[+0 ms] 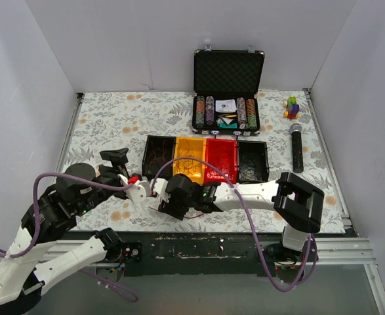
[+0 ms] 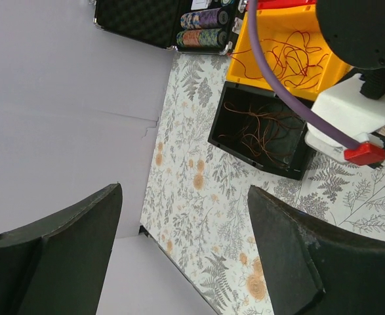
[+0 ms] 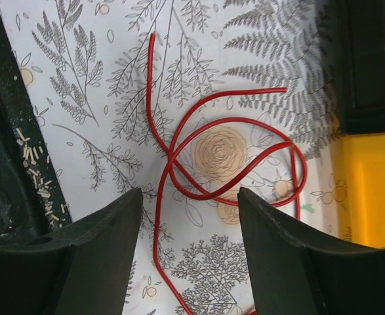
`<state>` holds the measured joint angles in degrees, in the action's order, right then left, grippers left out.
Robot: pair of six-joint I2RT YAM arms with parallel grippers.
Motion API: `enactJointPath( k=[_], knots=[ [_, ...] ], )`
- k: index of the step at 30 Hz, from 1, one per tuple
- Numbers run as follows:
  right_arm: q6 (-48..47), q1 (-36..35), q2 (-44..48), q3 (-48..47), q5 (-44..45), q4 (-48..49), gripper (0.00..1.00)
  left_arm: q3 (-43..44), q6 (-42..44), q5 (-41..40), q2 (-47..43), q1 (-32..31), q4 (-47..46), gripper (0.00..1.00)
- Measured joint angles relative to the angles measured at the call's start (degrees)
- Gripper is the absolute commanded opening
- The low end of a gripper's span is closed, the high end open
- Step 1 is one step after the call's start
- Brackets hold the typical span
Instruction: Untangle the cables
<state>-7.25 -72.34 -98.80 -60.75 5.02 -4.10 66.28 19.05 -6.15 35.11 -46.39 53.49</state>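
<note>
A loose red cable [image 3: 231, 157] lies in overlapping loops on the floral cloth near the table's front edge. My right gripper [image 3: 189, 197] hangs just above it, open, and one strand runs between its fingers without being pinched. From above, that right gripper [image 1: 168, 202] points down at the cloth, with a bit of red cable [image 1: 193, 214] beside it. More red cables [image 2: 290, 56] lie in the yellow bin [image 2: 330, 69], and brown ones [image 2: 261, 134] in a black bin [image 2: 244, 154]. My left gripper [image 2: 184, 197] is open and empty, raised over the cloth left of the bins.
Four bins stand in a row mid-table: black [image 1: 147, 157], yellow [image 1: 177, 157], red [image 1: 234, 159], black [image 1: 265, 163]. An open poker chip case [image 1: 227, 72] is at the back, a microphone [image 1: 296, 147] and a small toy [image 1: 291, 107] at the right. Purple hoses [image 1: 244, 203] arc over the arms.
</note>
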Motion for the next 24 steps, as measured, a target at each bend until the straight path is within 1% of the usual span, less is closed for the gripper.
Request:
enactJointPath(
  k=[8,19,21,24],
  knots=[
    [1.0,0.0,-0.4,2.4,-2.9,0.1,0.68,0.2,-0.9,-0.2,0.2,0.2,0.0,0.78],
    [1.0,0.6,-3.6,2.5,-2.5,3.0,0.63,0.2,-0.6,0.3,0.3,0.6,0.1,0.78],
    [1.0,1.1,-3.8,2.5,-2.8,3.7,0.60,0.2,-0.5,0.5,0.3,0.7,0.1,0.78],
    [1.1,1.9,-4.4,2.3,-3.6,4.5,0.52,0.2,-0.4,0.7,0.3,0.8,0.1,0.77]
  ],
)
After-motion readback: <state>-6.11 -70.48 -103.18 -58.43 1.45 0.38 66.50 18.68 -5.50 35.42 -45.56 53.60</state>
